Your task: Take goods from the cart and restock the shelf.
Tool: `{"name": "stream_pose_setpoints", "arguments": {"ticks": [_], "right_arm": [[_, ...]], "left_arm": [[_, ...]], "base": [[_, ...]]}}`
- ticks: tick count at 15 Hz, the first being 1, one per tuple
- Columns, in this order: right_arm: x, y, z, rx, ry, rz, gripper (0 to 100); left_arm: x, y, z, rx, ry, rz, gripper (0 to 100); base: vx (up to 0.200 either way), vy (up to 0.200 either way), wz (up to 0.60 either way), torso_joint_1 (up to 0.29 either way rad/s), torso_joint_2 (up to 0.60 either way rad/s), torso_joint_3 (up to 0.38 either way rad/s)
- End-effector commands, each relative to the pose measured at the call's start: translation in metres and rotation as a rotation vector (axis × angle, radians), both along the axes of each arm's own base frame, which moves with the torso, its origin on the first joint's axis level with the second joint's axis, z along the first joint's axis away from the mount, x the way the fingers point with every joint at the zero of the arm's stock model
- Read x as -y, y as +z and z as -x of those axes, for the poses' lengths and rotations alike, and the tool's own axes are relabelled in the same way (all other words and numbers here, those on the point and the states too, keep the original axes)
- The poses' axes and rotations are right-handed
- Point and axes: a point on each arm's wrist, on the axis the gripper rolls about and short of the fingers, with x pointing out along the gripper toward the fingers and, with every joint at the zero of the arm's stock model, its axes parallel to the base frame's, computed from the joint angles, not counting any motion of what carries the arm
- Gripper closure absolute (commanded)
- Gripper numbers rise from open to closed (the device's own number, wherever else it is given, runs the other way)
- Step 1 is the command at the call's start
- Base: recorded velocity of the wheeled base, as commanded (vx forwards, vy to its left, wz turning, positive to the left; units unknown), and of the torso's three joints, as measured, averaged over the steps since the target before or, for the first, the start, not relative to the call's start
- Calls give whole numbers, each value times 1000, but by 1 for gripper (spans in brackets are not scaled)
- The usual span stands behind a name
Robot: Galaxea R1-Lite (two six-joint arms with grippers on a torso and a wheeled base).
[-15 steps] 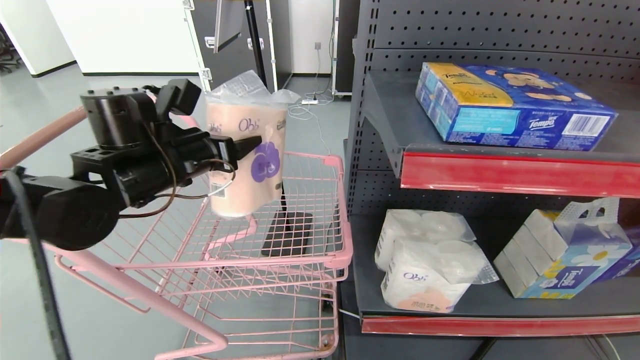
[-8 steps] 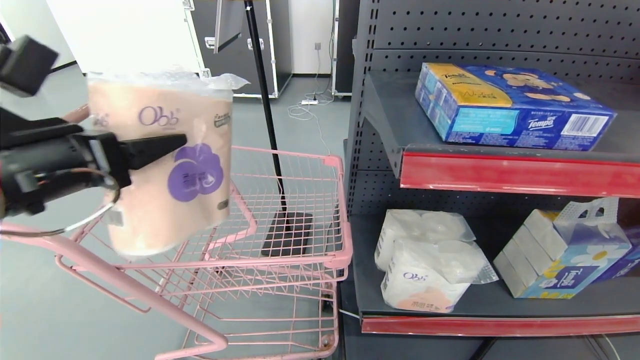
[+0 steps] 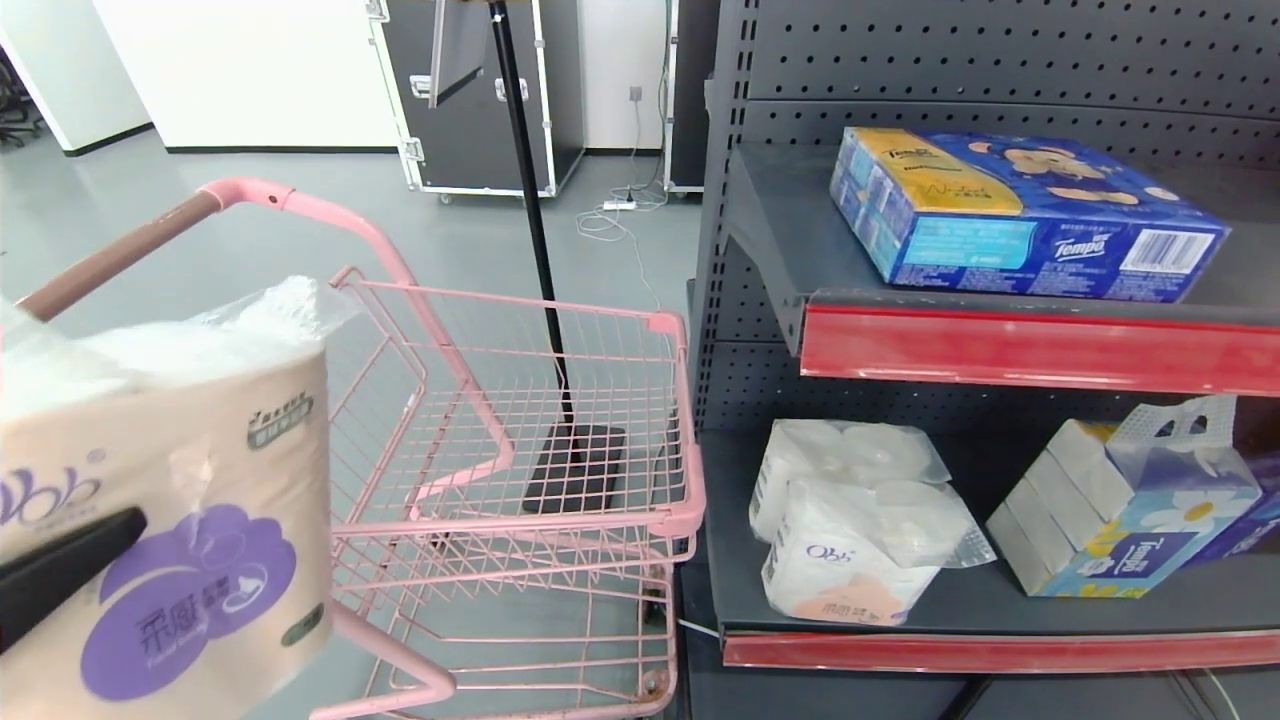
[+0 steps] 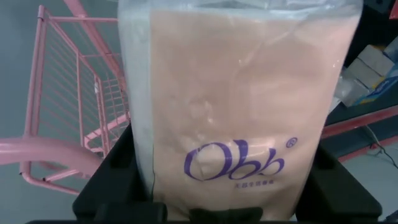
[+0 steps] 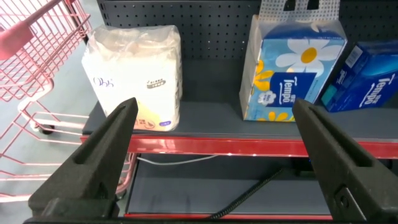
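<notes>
Now at lower left of the head view, the toilet-paper pack [image 3: 170, 520] is pinched in the left gripper [image 4: 227, 186], left of the pink cart [image 3: 680, 515]. Jaws spread wide, the right gripper [image 5: 214, 106] faces the lower shelf [image 5: 211, 122], where a white pack [image 5: 134, 78] stands.

One pink cart [image 3: 660, 515], three toilet-roll packs [image 3: 170, 540], one flat tissue box [image 3: 1020, 210], two soft tissue packs [image 3: 1130, 510].
</notes>
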Motion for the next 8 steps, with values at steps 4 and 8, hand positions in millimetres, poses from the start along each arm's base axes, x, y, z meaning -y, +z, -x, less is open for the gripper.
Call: {"name": "stream_pose_setpoints", "arguments": {"ticks": [4, 8], "right_arm": [[0, 0, 0, 1, 0, 1, 0], [0, 0, 0, 1, 0, 1, 0]], "left_arm": [[-7, -10, 31, 83, 30, 8, 100], [-8, -13, 37, 98, 28, 11, 100]], "base": [[0, 0, 0, 64, -320, -243], [0, 0, 0, 128, -484, -353]]}}
